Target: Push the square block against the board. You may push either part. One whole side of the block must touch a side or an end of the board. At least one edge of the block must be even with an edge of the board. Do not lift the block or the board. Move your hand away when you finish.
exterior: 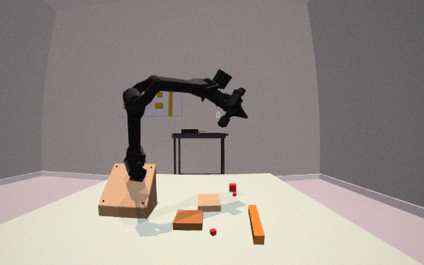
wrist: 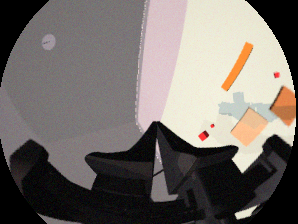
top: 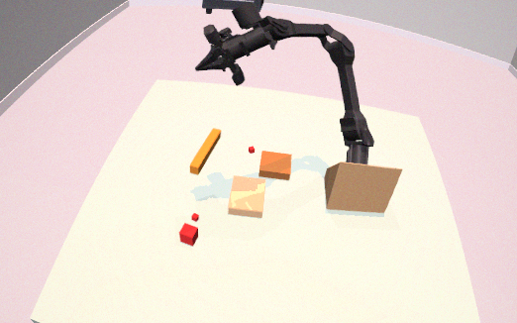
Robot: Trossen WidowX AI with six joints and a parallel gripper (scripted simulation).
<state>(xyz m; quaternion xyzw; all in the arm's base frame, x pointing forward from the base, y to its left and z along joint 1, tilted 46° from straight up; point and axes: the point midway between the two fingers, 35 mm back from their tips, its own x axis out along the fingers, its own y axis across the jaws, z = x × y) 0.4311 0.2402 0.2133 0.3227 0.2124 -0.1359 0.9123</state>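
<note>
An orange-brown square block [top: 275,162] [exterior: 188,217] [wrist: 285,105] lies flat on the table. A pale tan board [top: 247,194] [exterior: 209,200] [wrist: 248,127] lies flat near it, slightly longer than wide. In the wrist view a narrow gap shows between them, and the two are offset sideways, with only near corners close. My gripper [top: 197,68] [exterior: 247,117] [wrist: 156,124] is shut and empty. It hangs high in the air, well above the table and clear of both parts, its tips pointing outward and slightly down. The block is partly cut off at the wrist view's right edge.
A long orange bar [top: 205,151] [exterior: 256,224] [wrist: 237,66] lies apart from both parts. A red cube [top: 188,234] [exterior: 232,187] and a tiny red cube [top: 195,217] lie beyond the board; another tiny red cube [top: 252,150] [exterior: 213,232] lies near the block. The arm's wooden base [top: 363,188] stands to one side.
</note>
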